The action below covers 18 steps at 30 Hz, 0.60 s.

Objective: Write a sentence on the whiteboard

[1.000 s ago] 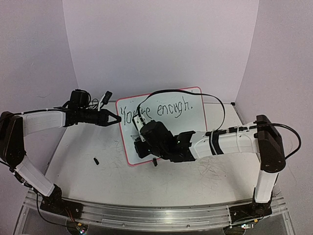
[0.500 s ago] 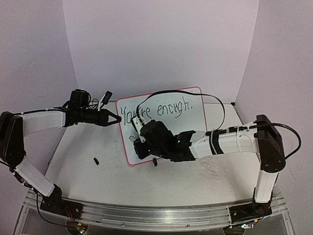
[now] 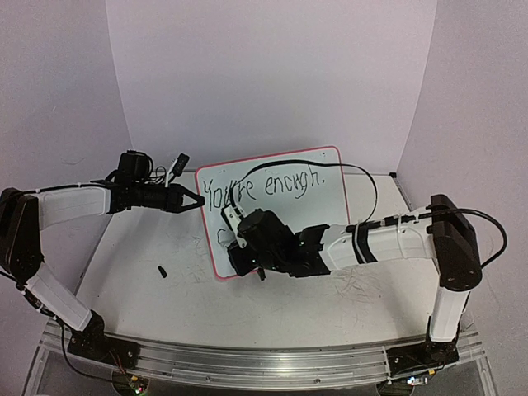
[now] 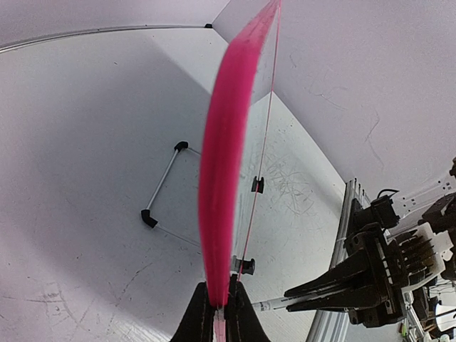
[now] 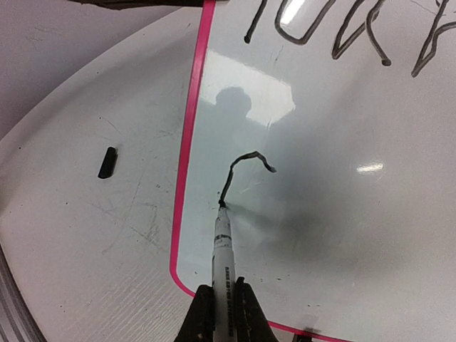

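Observation:
The whiteboard (image 3: 323,206) stands tilted at mid table, red-pink rimmed. Its top line of the sentence (image 3: 272,186) reads "You're enough." My left gripper (image 3: 198,200) is shut on the board's left edge; in the left wrist view the rim (image 4: 224,157) runs up from between the fingers of that gripper (image 4: 219,306). My right gripper (image 3: 234,251) is shut on a white marker (image 5: 223,249). The marker's tip touches the board's lower left, at the end of a short curved black stroke (image 5: 246,171). Part of the top line (image 5: 342,28) shows above it.
A black marker cap (image 3: 162,270) lies on the table left of the board, also in the right wrist view (image 5: 107,162). The wire stand (image 4: 162,189) sits behind the board. A black clip foot (image 3: 261,274) is at its lower edge. Old scribbles mark the tabletop (image 3: 355,285).
My right gripper has shifted a little down and left with the marker, and the new stroke has grown. The left arm and the board have not moved.

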{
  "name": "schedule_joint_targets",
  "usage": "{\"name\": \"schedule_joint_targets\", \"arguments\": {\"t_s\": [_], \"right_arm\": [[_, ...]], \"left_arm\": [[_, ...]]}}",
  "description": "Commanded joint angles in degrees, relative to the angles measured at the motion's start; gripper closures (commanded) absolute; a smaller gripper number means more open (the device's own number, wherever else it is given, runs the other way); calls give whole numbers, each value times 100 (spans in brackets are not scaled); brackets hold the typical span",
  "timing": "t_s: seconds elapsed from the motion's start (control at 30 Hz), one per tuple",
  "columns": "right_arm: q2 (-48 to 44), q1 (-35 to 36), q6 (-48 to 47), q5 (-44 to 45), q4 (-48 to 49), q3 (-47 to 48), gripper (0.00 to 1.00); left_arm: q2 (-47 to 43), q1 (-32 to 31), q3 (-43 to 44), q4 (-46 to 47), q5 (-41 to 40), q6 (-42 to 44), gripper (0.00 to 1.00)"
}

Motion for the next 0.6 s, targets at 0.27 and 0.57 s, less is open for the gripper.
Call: {"name": "schedule_joint_targets", "arguments": {"t_s": [0.27,0.57], "right_arm": [[-286,-182,218,578,6,-64,100],[-209,-268,147,673,102,120,100]], "left_arm": [[-74,-106,149,36,63,191,100],[-52,-103,151,37,80,208,100]]}}
